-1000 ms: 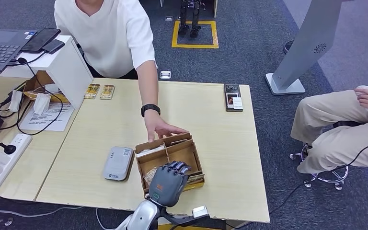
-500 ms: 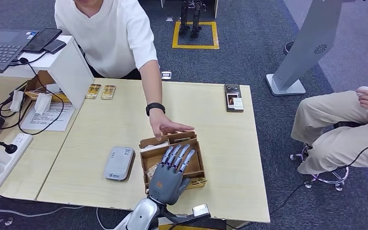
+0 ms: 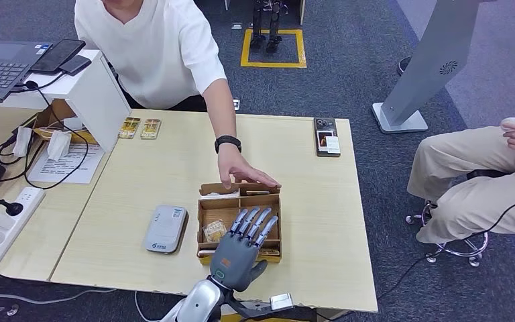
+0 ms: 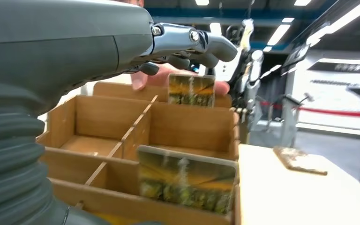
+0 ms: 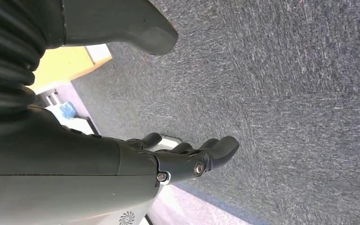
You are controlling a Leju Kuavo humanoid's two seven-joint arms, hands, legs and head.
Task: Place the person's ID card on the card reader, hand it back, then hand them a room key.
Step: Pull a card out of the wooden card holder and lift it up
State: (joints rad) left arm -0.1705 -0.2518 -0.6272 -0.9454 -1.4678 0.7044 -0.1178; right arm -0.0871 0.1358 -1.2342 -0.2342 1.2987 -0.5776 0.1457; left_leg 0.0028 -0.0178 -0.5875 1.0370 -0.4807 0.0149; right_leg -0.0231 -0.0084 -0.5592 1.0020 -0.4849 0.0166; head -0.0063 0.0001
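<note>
Left hand (image 3: 241, 245) over wooden card box (image 3: 206, 213), fingers spread, holding nothing.
Room key cards (image 4: 186, 179) stand in box on tabletop (image 3: 308, 201); person's hand (image 3: 245, 172) rests on box's far edge; card reader (image 3: 165, 229) just beside box. Right hand (image 5: 187, 157) hangs over floor, fingers loosely apart, empty.

Three cameras: one high on the body, one behind each wrist

Your head view looks forward and down from high up on the table (image 3: 308, 201), rather far, with the left hand (image 3: 238, 251) coming in from below over the wooden box (image 3: 240, 221). Your left wrist view sits very close behind the same left hand (image 4: 122, 42) and looks level across the same wooden box (image 4: 140, 140); these two views share them. Your right wrist view sits close behind the right hand (image 5: 168, 159) and faces the grey carpet floor (image 5: 286, 93)
</note>
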